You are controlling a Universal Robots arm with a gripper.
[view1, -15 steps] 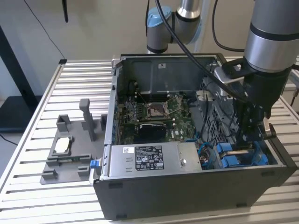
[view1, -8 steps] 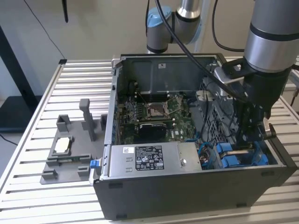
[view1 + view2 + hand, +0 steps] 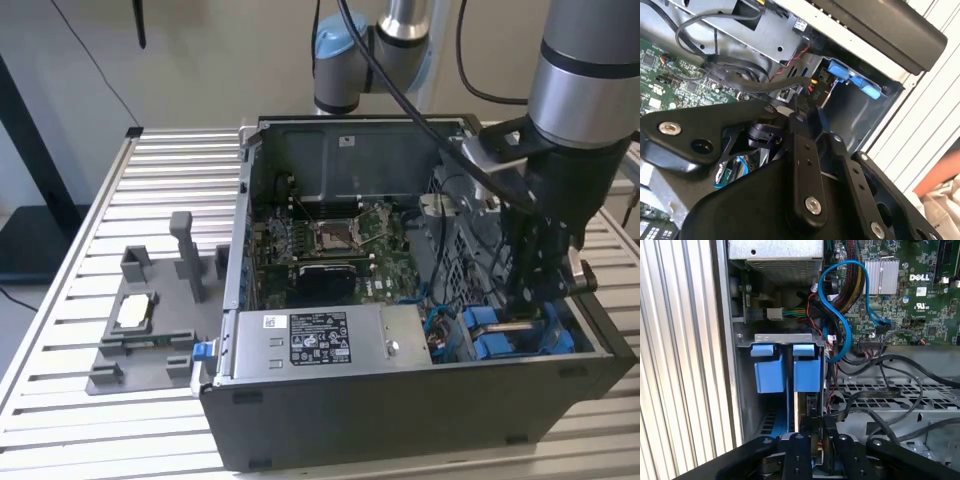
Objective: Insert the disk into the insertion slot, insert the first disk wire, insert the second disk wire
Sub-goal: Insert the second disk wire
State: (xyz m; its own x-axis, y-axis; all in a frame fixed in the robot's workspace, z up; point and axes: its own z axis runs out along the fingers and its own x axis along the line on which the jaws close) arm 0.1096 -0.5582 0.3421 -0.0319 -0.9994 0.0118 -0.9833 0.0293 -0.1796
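In the exterior view we see the black gripper (image 3: 537, 318) lowered into the open grey computer case (image 3: 400, 420), just above the blue-tabbed grey drive-bay insertion slot (image 3: 492, 338) at the case's front corner. In the second wrist view we cannot tell how wide its fingers stand. In the first wrist view we see the blue-framed silver disk (image 3: 801, 412) standing on edge in that slot beside a looping blue cable (image 3: 840, 320).

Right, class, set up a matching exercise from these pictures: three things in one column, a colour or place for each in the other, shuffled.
Things:
1. blue data cable
2. power-supply box
3. grey fixture

Descriptions:
A. silver, with a label, at the case's near wall
B. on the slatted table outside the case
C. looped over the motherboard's edge

Pairs: 1-C, 2-A, 3-B
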